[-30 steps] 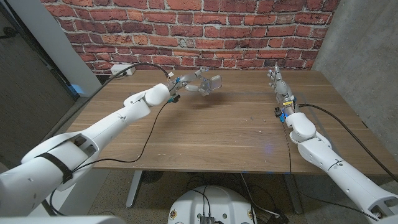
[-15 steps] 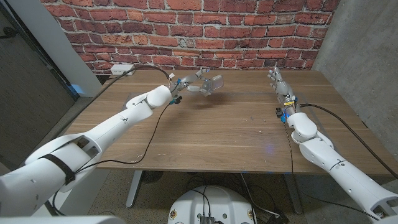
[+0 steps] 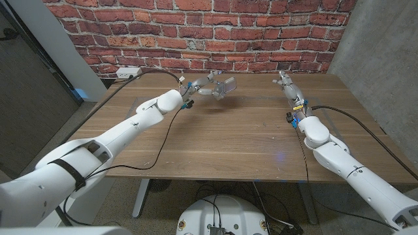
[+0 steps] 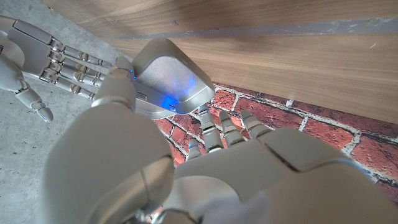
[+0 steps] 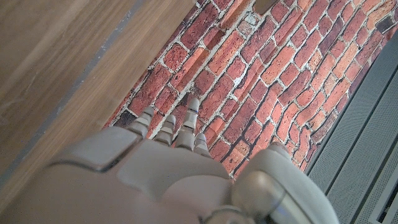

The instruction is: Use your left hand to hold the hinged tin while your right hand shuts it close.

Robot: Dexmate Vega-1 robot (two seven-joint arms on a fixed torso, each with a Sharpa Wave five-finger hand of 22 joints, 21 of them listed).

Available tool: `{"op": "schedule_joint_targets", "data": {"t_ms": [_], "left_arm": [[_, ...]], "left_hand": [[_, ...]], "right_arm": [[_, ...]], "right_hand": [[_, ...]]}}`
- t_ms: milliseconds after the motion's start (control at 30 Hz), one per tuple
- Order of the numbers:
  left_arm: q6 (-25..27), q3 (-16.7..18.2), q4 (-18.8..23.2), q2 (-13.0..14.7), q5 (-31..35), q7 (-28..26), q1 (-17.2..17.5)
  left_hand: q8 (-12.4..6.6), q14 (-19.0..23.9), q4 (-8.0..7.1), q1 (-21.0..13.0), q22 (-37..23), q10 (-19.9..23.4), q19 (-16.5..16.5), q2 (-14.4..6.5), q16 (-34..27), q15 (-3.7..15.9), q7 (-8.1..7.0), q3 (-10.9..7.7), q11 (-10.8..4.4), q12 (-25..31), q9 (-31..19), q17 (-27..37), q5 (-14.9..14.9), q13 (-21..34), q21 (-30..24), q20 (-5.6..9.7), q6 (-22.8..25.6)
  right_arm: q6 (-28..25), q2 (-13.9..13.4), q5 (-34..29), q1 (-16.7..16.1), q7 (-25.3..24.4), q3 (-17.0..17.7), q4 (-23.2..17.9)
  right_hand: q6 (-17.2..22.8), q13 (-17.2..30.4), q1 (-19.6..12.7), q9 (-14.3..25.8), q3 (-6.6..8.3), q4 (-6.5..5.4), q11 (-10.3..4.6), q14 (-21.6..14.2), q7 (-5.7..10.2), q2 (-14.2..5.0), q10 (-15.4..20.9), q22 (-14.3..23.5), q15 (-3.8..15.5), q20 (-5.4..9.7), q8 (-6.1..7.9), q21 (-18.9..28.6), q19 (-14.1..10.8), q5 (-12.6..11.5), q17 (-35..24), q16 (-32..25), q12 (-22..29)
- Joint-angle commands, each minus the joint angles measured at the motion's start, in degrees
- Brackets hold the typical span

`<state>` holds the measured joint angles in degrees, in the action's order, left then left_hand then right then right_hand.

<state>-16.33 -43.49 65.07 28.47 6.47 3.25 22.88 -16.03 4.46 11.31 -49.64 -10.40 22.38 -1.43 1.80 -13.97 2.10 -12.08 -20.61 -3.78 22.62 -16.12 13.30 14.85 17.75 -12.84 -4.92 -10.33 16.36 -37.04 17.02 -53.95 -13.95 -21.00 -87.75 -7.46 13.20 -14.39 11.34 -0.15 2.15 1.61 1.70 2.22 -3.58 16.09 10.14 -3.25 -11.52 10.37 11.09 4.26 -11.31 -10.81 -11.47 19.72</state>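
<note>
- Brick wall (image 3: pixel 196 32) backs the wooden table (image 3: pixel 228 137); a cable (image 3: pixel 160 140) trails across it.
- Left hand (image 3: pixel 201 87) grasps the hinged tin (image 3: pixel 225 86), raised above the table's far middle, lid open.
- Right hand (image 3: pixel 289 90) holds nothing, fingers extended and slightly apart, well apart from the tin to its left.

No writing, label, brand mark, number or sign can be read anywhere in these views; the surfaces in sight carry nothing legible.
</note>
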Motion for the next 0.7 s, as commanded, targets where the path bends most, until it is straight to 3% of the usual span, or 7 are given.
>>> {"op": "schedule_joint_targets", "data": {"t_ms": [33, 167, 367, 567, 700], "left_arm": [[-3.1, -0.8, -4.7, -3.8, -1.1, -1.4, -1.7], [-3.9, -1.1, -5.6, -4.5, -1.3, -1.7, -2.0], [-4.6, -1.6, -5.7, -4.9, -1.1, -1.8, -2.3], [-4.2, -1.8, -5.5, -4.9, -1.4, -0.9, -2.2], [-4.1, -2.1, -5.6, -5.0, -1.7, 0.4, -2.5]], "left_hand": [[0.41, 0.5, -2.86, -7.6, -0.2, 9.4, 0.5, -7.2, 0.0, 7.04, -0.28, -3.50, -8.74, 2.2, -0.2, 0.1, 0.3, 2.0, 0.2, -0.19, -12.9], [0.41, 1.0, -2.89, -7.6, -0.2, 9.7, 0.5, -7.1, -0.1, 7.11, -0.37, -3.65, -8.75, 2.2, -0.3, 0.1, 0.4, 2.0, 0.3, -0.18, -13.0], [0.13, 1.2, -2.92, -7.5, -0.2, 10.2, 0.6, -7.1, 0.0, 7.12, -0.37, -3.79, -8.75, 2.3, -0.5, 0.0, 0.5, 2.0, 0.3, -0.14, -12.4], [0.01, 1.3, -2.95, -7.5, -0.2, 10.5, 0.7, -7.0, 0.1, 7.13, -0.37, -3.88, -8.74, 2.4, -0.5, 0.0, 0.5, 2.0, 0.3, -0.01, -12.1], [0.15, 1.5, -2.99, -7.4, -0.2, 10.9, 0.7, -6.9, 0.2, 7.12, 0.44, -4.00, -8.76, 2.4, -0.6, 0.0, 0.6, 2.0, 0.3, 0.04, -12.5]], "right_arm": [[-10.1, -2.2, -4.3, -0.9, -2.6, -1.3, -7.8], [-15.5, -3.4, -5.7, -0.9, -3.2, -1.8, -11.7], [-20.7, -3.9, -5.2, -0.8, -3.0, -2.3, -14.7], [-20.1, -3.9, -4.4, -0.8, -2.2, -2.6, -14.7], [-20.1, -4.0, -4.2, -0.6, -1.6, -2.9, -14.8]], "right_hand": [[-0.7, 0.3, 1.1, 0.1, -0.52, -0.18, 1.05, -1.5, -0.04, 0.23, 1.6, 0.2, -0.27, -0.36, 0.31, 0.7, -1.1, 0.2, -0.2, -0.8, 0.8], [-0.3, 0.2, 1.4, 0.1, -0.86, -0.22, 1.88, -3.4, -0.14, 0.60, 4.2, 0.2, -0.32, -0.59, 0.85, 0.9, -2.3, 0.2, -0.2, -1.1, 1.8], [1.9, 0.1, 1.5, 0.1, -1.07, -0.14, 1.67, -5.0, -0.01, 0.80, 6.3, 0.2, -0.67, -0.64, 1.83, 1.0, -3.6, 0.1, -0.1, -1.2, 2.6], [2.4, 0.0, 1.5, 0.0, -1.12, -0.05, 1.21, -5.5, -0.08, 0.85, 7.3, 0.2, -0.73, -0.66, 1.97, 1.0, -4.0, 0.1, 0.0, -1.1, 3.0], [2.5, 0.0, 1.5, 0.0, -1.13, -0.04, 1.07, -5.7, -0.04, 0.86, 7.4, 0.2, -0.69, -0.67, 1.98, 1.0, -4.1, 0.1, 0.0, -1.1, 3.0]]}}
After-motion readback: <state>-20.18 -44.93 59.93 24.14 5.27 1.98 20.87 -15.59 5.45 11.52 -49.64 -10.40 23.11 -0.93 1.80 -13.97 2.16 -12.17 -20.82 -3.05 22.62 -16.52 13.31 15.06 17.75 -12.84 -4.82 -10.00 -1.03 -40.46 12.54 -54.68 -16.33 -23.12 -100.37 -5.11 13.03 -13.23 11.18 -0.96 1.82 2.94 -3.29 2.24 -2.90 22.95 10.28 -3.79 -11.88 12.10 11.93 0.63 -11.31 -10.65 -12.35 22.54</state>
